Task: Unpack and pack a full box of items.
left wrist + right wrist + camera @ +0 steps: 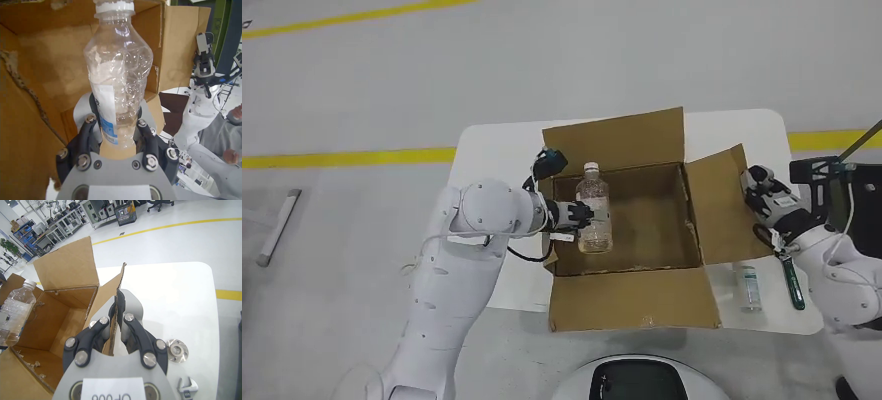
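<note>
The left pincer [116, 113] is clamped on a clear plastic water bottle [117, 66], its dark fingers [88, 121] pressing either side of the lower body where the blue-and-white label sits. The bottle is dented and crinkled, has a white cap, and is held cap-up over the left part of the open cardboard box [612, 140]. Its neck rises above the box's rim. Whether its base touches the box floor I cannot tell.

Over on the right, the right pincer [118, 306] is closed on the edge of the box's right flap [111, 291], with one finger on each face of the corrugated board. That flap leans outward to the right. The far flap stands up, and the near flap folds down toward the robot. The torn cardboard edges show frayed scraps along the rim, and the part of the box floor that can be seen is bare brown board.

The box sits in the middle of a white desk [742, 125] with rounded corners. On the desk right of the box, near the right pincer, lie a round metal flange [177, 351] with bolt holes and, nearer still, an adjustable wrench [187, 389]. A small clear bottle [750, 287] lies on the desk just right of the near flap.
</note>
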Controlling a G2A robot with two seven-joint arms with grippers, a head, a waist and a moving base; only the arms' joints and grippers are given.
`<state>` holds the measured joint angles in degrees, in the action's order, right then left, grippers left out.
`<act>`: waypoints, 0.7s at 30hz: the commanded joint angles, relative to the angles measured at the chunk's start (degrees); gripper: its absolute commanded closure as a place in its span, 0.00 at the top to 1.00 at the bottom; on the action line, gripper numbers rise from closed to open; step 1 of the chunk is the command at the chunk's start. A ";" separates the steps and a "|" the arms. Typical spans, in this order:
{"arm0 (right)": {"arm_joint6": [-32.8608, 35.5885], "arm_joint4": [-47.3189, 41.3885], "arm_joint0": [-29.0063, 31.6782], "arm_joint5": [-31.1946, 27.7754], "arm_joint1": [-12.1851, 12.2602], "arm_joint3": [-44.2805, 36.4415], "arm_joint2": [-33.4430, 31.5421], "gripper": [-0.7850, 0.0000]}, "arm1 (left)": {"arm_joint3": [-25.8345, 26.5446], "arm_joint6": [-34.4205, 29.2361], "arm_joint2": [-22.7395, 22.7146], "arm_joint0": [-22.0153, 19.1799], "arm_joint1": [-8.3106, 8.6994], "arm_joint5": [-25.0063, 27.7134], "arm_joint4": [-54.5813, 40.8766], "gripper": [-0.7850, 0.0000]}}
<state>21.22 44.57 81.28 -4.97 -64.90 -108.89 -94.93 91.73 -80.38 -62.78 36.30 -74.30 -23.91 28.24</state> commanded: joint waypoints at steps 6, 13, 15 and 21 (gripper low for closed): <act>-0.07 0.08 0.50 0.04 0.02 -0.25 -0.41 0.00 | -1.23 0.52 0.57 -0.21 1.33 -0.52 2.60 0.00; -0.02 0.23 0.71 0.24 0.02 -0.46 -0.47 0.00 | 0.33 -0.06 -0.22 -0.45 2.84 0.06 1.58 0.00; -0.02 0.36 0.73 0.27 0.02 -0.44 -0.47 0.00 | 1.20 -0.53 -1.17 -0.33 3.49 0.53 2.11 0.00; -0.01 0.84 0.29 0.42 0.03 -0.35 -0.48 0.00 | 2.54 -0.70 -5.05 1.13 5.60 0.70 3.70 0.00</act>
<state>21.18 45.36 81.62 -4.54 -64.87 -109.28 -95.40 94.21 -81.09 -67.40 37.22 -68.98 -23.20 31.56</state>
